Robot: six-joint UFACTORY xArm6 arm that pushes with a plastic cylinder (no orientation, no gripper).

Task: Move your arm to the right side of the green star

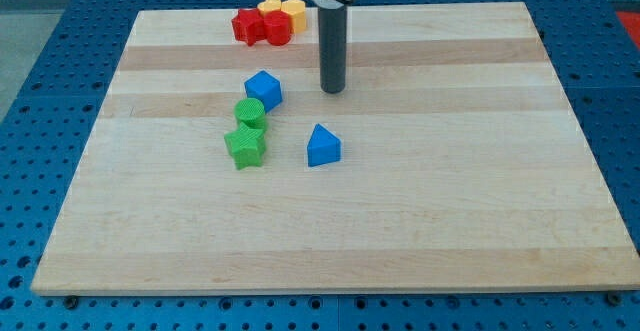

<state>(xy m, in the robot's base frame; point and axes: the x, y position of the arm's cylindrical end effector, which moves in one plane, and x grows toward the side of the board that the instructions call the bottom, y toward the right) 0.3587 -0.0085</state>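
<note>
Our bare rod's tip [333,90] holds nothing, up and right of the green star [245,146], beside the blue cube [264,89].

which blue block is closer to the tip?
The blue cube, just to the view's left of my tip. The blue triangular block sits farther, toward the view's bottom.

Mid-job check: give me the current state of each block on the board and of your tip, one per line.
My tip: on the board, touching no block, up and to the view's right of the green star.
Green star: flat, touching the green cylinder.
Green cylinder: upright, between star and blue cube.
Blue cube: beside the tip's left.
Blue triangle: alone, right of the star.
Red blocks and yellow blocks: clustered at the board's top edge.
</note>
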